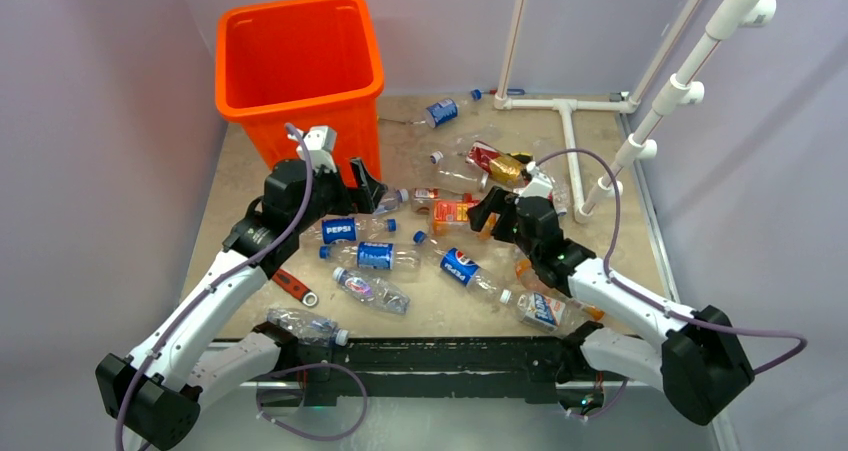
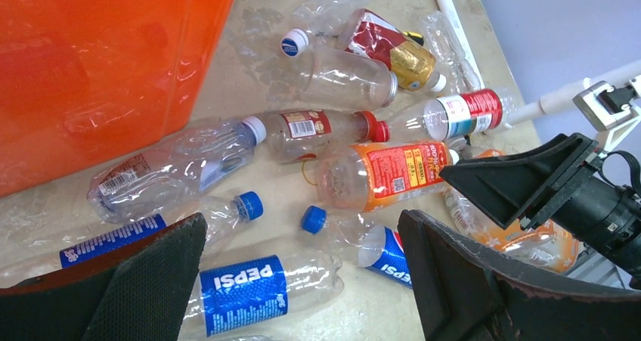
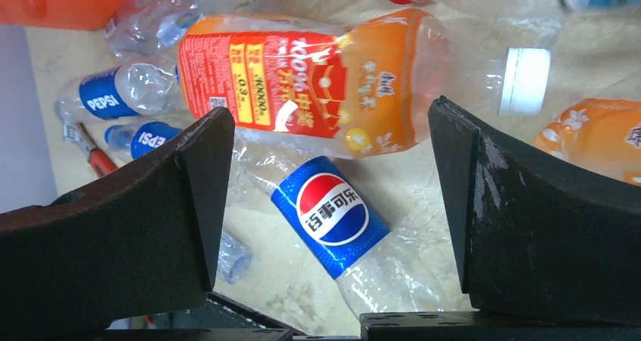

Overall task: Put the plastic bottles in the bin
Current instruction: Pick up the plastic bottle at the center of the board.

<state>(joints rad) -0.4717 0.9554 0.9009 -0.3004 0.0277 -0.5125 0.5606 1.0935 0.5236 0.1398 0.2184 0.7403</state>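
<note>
Several plastic bottles lie scattered on the tabletop in front of the orange bin (image 1: 300, 61) (image 2: 98, 61). My left gripper (image 1: 365, 186) (image 2: 301, 231) hangs open beside the bin's front corner, nothing between its fingers, above a Pepsi bottle (image 1: 350, 229) (image 2: 246, 288). My right gripper (image 1: 490, 211) (image 3: 330, 118) is open too, low over the middle of the heap. Its fingers straddle an orange-labelled bottle (image 1: 455, 211) (image 2: 385, 171) (image 3: 317, 76) without touching it. A crushed Pepsi bottle (image 1: 460, 268) (image 3: 330, 216) lies just nearer.
A red-handled wrench (image 1: 293, 286) lies at the left front among bottles. A white pipe frame (image 1: 570, 121) stands at the back right. A black bar (image 1: 440, 356) runs along the near edge. Another bottle (image 1: 305, 326) rests against it; pale walls close in the sides.
</note>
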